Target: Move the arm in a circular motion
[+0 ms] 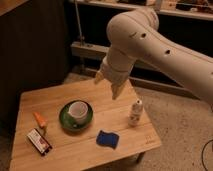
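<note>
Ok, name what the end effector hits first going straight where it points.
The end effector hovers above the wooden table, pointing down; likely bare wood between cup and white bottle, depth unclear.

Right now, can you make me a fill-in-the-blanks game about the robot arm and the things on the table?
The white cup sits on a ____ plate.
The sponge near the front edge is ____.
The arm holds its gripper over the ____ table, fingers open and empty.
Missing words: green, blue, wooden.

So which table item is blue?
The flat sponge at the table front; others are green, white, orange, red. The hand hangs above its far side.
</note>
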Motion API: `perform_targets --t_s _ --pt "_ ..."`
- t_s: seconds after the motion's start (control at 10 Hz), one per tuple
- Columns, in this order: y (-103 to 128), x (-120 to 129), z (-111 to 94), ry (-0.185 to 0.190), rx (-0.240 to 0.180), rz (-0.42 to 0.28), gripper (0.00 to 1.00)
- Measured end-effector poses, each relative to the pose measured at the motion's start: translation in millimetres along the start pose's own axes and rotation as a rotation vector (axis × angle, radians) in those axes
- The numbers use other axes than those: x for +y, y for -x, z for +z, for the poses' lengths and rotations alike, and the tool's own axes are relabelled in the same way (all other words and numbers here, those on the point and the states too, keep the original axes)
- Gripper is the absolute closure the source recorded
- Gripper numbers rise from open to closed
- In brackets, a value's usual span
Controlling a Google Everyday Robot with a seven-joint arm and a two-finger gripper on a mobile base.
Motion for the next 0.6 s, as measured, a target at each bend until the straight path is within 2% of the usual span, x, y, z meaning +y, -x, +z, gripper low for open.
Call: perform_targets --t_s 0.1,0.3,0.6 --pt "-29 -5 12 0.000 0.002 0.032 0.40" --pt "-72 -11 31 0.002 0.009 0.087 0.40" --pt "-153 -11 76 0.037 0.041 0.246 0.40"
